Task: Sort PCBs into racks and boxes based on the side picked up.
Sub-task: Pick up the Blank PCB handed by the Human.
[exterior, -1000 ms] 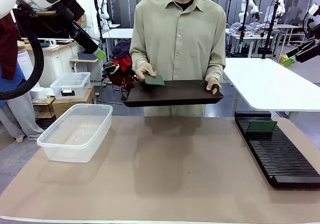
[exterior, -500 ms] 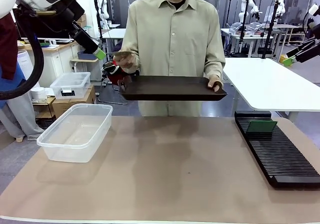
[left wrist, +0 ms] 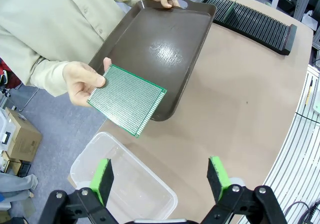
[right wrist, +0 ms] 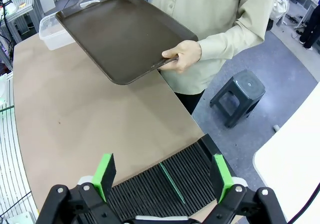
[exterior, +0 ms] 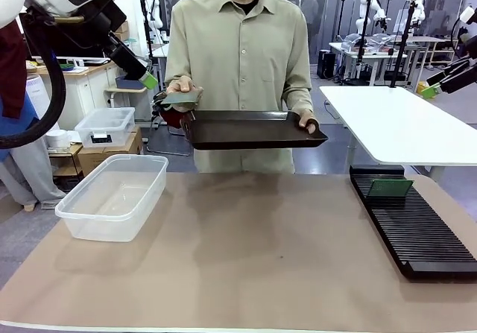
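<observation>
The wide brown-covered table (exterior: 261, 273) lies below me, and across it a person holds up a dark rectangular handled tray (exterior: 253, 132), which looks bare. The long black slotted rack (exterior: 417, 229) runs along my right side of the table. The clear plastic tub (exterior: 89, 221) sits on my left and has nothing in it. One thin green circuit board (exterior: 389, 188) stands in the rack's far slots.

The other green perforated board (left wrist: 127, 98) is pinched by one short edge in the person's hand (left wrist: 82, 81). It is held out past the tray's end on my left side, above the tub. From my left wrist it sits ahead of my left gripper (left wrist: 160, 164), a little toward one finger, with its long axis slanting across my opening. My left arm is plainly the nearer. My right gripper (right wrist: 162, 159) hangs over the rack, well apart from that board. Both pairs of fingers are spread wide and carry nothing. The upper face looks pale, but I can't be sure which side it is.
</observation>
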Motion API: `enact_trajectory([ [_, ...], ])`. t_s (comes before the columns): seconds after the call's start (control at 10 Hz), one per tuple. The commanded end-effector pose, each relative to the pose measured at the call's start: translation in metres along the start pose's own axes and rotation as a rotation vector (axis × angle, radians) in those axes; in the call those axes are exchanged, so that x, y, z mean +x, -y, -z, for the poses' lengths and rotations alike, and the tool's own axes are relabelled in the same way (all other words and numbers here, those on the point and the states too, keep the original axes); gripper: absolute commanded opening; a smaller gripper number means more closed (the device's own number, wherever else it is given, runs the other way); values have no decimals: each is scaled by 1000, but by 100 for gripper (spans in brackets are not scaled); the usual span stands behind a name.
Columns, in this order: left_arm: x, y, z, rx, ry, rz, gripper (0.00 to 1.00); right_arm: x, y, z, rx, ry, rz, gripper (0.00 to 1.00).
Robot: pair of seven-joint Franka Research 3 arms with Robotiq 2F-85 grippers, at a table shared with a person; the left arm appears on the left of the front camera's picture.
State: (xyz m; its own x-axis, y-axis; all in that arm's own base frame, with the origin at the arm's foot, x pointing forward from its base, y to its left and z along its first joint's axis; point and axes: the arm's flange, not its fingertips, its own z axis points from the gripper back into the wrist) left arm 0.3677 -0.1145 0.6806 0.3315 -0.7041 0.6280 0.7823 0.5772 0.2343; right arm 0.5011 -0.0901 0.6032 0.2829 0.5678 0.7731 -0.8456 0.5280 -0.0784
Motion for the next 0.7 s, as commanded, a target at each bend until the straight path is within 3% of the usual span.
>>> enact_trajectory([
  [0.0, -2, 0, 1, -1, -3, -2, 100, 2, -1, 2, 6, 0, -2, 100],
  [0.6, -2, 0, 1, -1, -3, -2, 100, 2, -1, 2, 6, 0, -2, 100],
])
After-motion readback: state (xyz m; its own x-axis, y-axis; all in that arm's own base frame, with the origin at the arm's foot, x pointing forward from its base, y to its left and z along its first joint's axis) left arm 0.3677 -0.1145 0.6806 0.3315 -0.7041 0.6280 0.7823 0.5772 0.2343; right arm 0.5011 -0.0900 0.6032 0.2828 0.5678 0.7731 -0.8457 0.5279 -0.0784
